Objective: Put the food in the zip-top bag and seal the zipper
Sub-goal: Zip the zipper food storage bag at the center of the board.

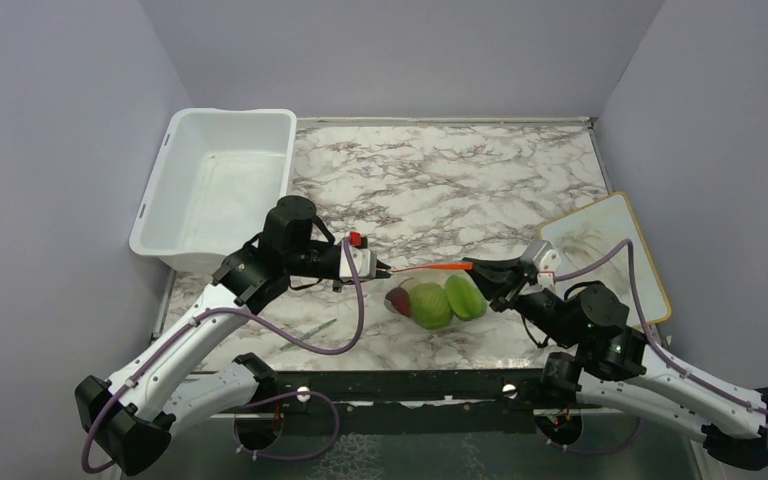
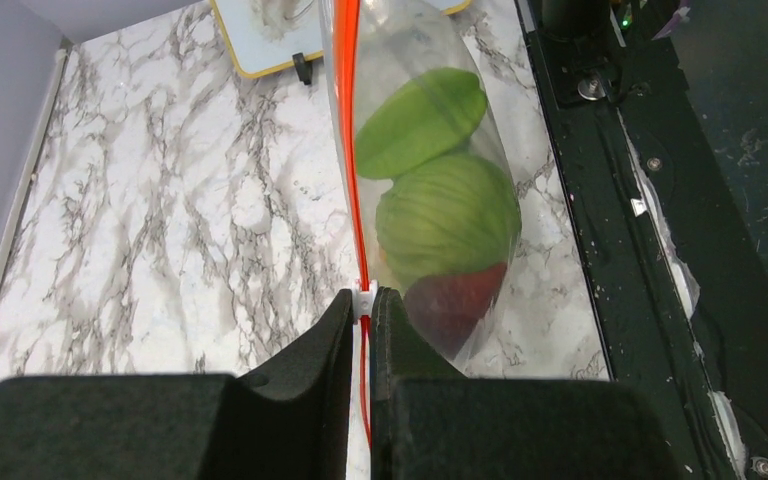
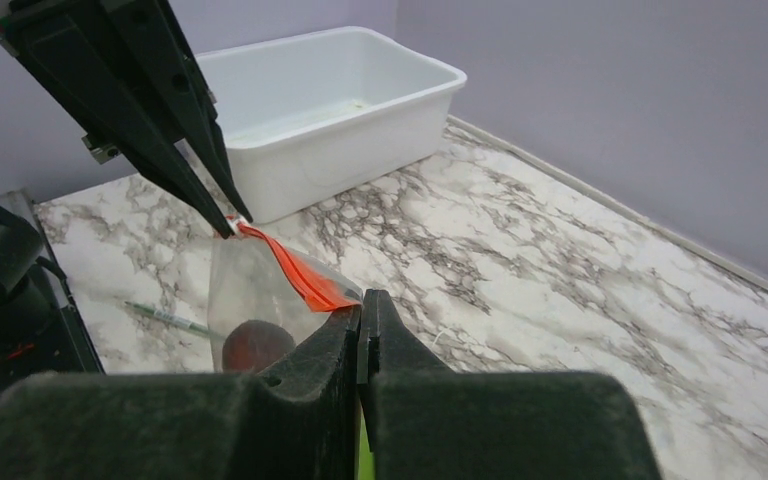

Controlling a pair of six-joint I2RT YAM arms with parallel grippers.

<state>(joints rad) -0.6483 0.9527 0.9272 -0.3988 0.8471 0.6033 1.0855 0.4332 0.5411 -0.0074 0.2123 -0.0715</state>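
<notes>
The clear zip-top bag hangs stretched between my two grippers just above the marble table. Its orange-red zipper runs taut along the top. Inside are the food pieces: a pale green cabbage ball, a green fruit and a dark red piece. My left gripper is shut on the zipper at its small white slider, at the bag's left end. My right gripper is shut on the bag's other top corner, by the zipper's end, as the top view also shows.
A white plastic tub stands at the back left. A white board with a tan rim lies at the right edge. A thin green pen-like stick lies on the table near the front edge.
</notes>
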